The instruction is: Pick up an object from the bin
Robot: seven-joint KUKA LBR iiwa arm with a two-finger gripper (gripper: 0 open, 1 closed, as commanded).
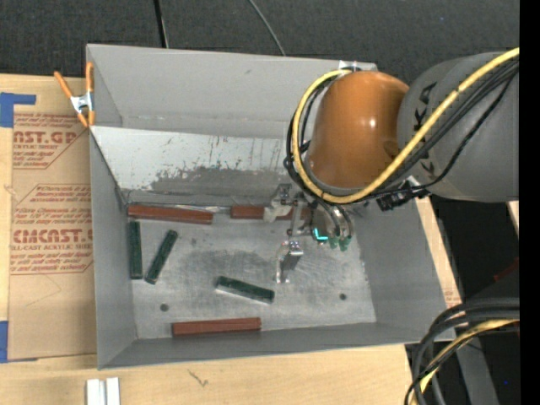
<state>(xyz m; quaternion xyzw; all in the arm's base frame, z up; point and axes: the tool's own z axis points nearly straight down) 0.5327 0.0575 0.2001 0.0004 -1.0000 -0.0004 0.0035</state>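
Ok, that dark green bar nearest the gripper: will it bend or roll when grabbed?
The dark green bar looks straight and flat-sided, so it is probably stiff and unlikely to roll. It lies flat on the bin floor, so a nudge may slide or pivot it. Being slim, it is likely light.

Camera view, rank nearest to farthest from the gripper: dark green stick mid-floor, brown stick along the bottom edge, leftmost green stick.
1. dark green stick, mid-floor, just lower left of the gripper.
2. brown stick, flat along the bottom edge, further lower left.
3. leftmost green stick, far left, lying almost straight up the view.
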